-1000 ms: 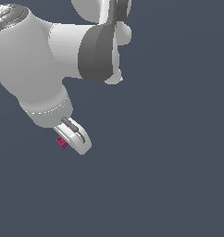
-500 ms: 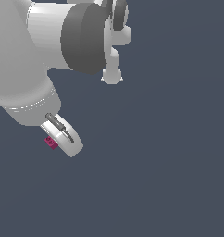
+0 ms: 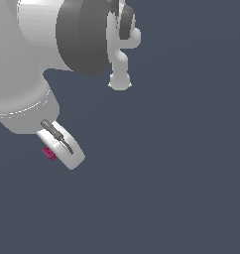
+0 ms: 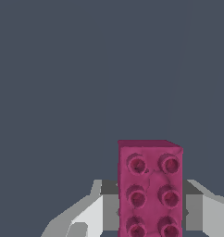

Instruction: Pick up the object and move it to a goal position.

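Object: a small magenta-pink brick (image 4: 150,190), flat and rectangular, with studs on its upper face in two columns; three rows show in the wrist view, the last cut by the picture's edge. Each stud has a darker hollow centre. The surface looks slightly mottled, and the far end face is a plain narrow strip.

Position relative to the end effector (image 4: 150,210): in the wrist view the brick sits between the two pale fingers (image 4: 88,215), one at each long side, with its far end sticking out beyond the fingertips. The fingers are closed in against the brick's sides, holding it.

In the exterior view only a sliver of the brick (image 3: 49,153) shows, at the exterior view's left of the white finger (image 3: 67,149), touching it. The large white and grey arm (image 3: 52,44) fills the upper part of that view. Plain dark grey-blue desk (image 3: 181,188) lies behind; whether the brick touches it I cannot tell.
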You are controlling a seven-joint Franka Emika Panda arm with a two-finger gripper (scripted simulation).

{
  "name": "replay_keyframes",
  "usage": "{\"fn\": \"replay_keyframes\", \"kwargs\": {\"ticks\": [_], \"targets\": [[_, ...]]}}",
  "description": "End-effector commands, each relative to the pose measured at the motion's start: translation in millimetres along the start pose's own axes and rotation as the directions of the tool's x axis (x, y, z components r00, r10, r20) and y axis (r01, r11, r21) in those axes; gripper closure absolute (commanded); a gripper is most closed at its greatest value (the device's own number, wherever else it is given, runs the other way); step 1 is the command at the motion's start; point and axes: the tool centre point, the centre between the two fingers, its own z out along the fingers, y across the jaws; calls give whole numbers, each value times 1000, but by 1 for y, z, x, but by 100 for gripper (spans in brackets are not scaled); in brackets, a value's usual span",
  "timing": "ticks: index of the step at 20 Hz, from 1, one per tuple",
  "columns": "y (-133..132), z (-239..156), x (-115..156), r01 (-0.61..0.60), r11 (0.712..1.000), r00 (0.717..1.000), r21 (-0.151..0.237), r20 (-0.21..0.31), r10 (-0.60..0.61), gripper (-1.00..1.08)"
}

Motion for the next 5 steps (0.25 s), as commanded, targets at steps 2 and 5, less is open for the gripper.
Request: {"fn": "replay_keyframes", "kwargs": {"ticks": [2,5], "targets": [[0,-2,1,0,1000,1000,0,0,0,108],[0,-2,1,0,1000,1000,0,0,0,108]]}}
